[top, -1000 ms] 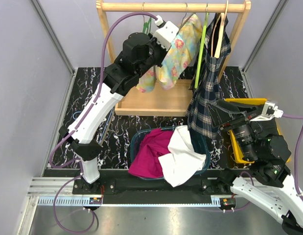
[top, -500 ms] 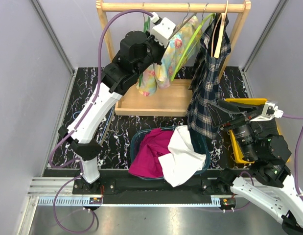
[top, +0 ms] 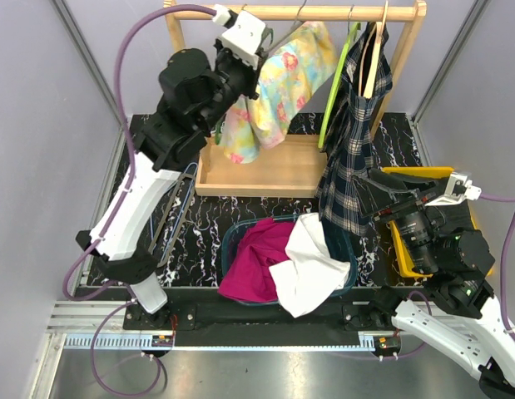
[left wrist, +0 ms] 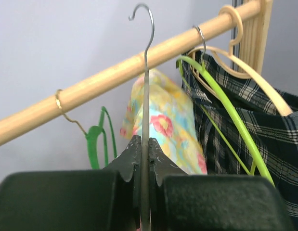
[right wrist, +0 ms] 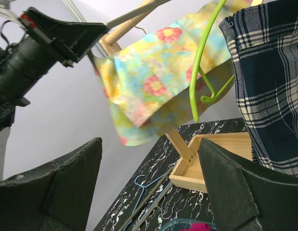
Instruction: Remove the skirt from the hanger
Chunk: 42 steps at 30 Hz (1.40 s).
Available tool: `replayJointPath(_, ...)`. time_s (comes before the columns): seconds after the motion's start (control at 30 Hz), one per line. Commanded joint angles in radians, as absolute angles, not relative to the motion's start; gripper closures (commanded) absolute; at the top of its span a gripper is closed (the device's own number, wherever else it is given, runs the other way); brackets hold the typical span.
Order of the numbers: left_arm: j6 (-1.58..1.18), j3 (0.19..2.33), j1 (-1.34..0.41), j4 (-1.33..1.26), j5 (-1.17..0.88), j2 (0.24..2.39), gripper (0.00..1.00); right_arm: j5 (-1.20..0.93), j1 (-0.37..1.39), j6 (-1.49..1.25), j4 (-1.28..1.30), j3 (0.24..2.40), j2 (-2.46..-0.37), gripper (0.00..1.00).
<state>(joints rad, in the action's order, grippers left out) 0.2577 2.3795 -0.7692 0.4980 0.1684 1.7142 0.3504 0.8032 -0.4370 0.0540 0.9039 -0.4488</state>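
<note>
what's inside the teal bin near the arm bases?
A magenta garment and a white garment, both spilling over the near rim of the bin. Whatever lies beneath them is covered.

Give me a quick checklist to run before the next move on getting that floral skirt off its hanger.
1. Left tool shut on the hanger: ok.
2. Its hook lifted off the rod: ok, it appears free.
3. Floral skirt clear of the green hanger: cannot tell, they overlap in view.
4. Right tool open and empty: ok.
5. Skirt off the hanger: not ok, not yet done.
</note>
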Motion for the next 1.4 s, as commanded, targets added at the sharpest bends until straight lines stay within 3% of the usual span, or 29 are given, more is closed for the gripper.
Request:
replayJointPath(0.0, 0.247, 2.392, -0.769, 0.334, 0.178, 1.588, 1.0, 0.36, 0.805, -0.448, 0.06, 0.902, -0.443, 0.12)
replayJointPath(0.27, 0.187, 2.103, -0.77, 0.444, 0.124, 1.341, 1.0, 0.353, 0.805, -0.46, 0.066, 0.91, -0.475, 0.09)
replayJointPath(0.33, 0.175, 2.074, -0.77, 0.472, 0.075, 1.289, 1.0, 0.341, 0.804, -0.48, 0.058, 0.913, -0.503, 0.03)
replayJointPath(0.7, 0.13, 2.218, -0.769, 0.689, -0.271, 1.218, 1.0, 0.276, 0.804, -0.718, -0.165, 0.79, -0.569, 0.0)
replayJointPath(1.03, 0.111, 2.155, -0.75, 0.724, -0.281, 1.108, 1.0, 0.319, 0.804, -0.937, -0.538, 0.585, -0.534, 0.0)
replayJointPath(1.37, 0.071, 2.183, -0.729, 0.723, -0.316, 1.106, 1.0, 0.295, 0.801, -1.048, -0.742, 0.567, -0.709, 0.0)
